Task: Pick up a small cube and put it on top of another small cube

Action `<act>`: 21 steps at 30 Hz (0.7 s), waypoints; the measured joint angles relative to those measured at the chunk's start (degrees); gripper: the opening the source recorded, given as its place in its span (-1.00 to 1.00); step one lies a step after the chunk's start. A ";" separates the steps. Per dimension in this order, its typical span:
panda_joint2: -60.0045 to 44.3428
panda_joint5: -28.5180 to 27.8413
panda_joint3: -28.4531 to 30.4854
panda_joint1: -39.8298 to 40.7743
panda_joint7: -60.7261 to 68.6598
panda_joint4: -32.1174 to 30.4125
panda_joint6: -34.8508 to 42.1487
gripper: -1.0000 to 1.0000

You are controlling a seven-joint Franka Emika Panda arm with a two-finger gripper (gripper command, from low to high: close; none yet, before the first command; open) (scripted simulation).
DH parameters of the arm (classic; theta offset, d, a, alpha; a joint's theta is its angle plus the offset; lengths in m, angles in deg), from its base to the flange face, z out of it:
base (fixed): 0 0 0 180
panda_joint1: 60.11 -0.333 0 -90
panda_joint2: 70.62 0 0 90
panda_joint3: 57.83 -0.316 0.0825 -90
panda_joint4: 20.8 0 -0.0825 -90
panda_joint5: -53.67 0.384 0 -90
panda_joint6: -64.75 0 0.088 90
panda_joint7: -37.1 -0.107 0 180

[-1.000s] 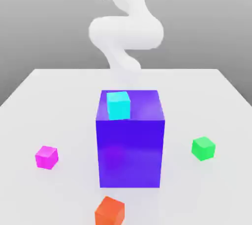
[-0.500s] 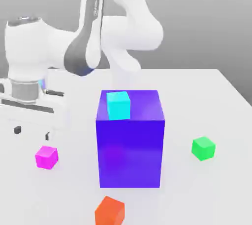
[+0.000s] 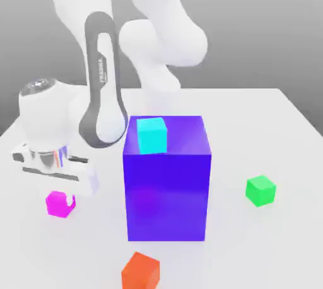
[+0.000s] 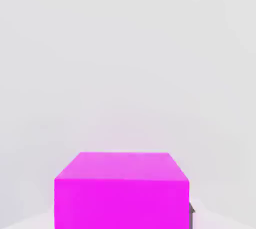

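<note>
Clamping the small magenta cube (image 3: 58, 204), the gripper (image 3: 61, 200) sits low at table (image 3: 277, 149) level, fingers closed against the cube's sides; cube rests on the table w/ its top between the fingers. Hand view: cube (image 4: 121, 189) directly beneath the hand, one fingertip (image 4: 190, 212) touching its edge. Green cube (image 3: 260, 190) lies well apart, beyond the big blue block (image 3: 167, 194).

A white table (image 3: 252, 117) stands before a plain grey backdrop (image 3: 265, 23).
</note>
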 joint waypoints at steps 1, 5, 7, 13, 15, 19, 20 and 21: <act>1.68 -1.32 1.44 -1.13 -1.08 -0.39 1.29 -1.00; 9.73 -10.24 6.14 -3.67 -7.64 -2.16 7.43 -1.00; 12.21 -12.62 6.13 -4.72 -8.93 -1.40 9.24 -1.00; 13.44 -10.63 1.63 -11.64 -5.70 6.05 9.64 -1.00; 14.55 -9.82 -0.70 -15.90 -6.33 6.49 10.29 -1.00; 17.04 -8.07 -4.62 -25.03 -8.19 6.52 11.82 -1.00; 17.77 -7.68 -5.73 -27.30 -8.95 6.20 12.29 -1.00; 18.57 -7.35 -6.97 -29.80 -9.93 5.65 12.83 -1.00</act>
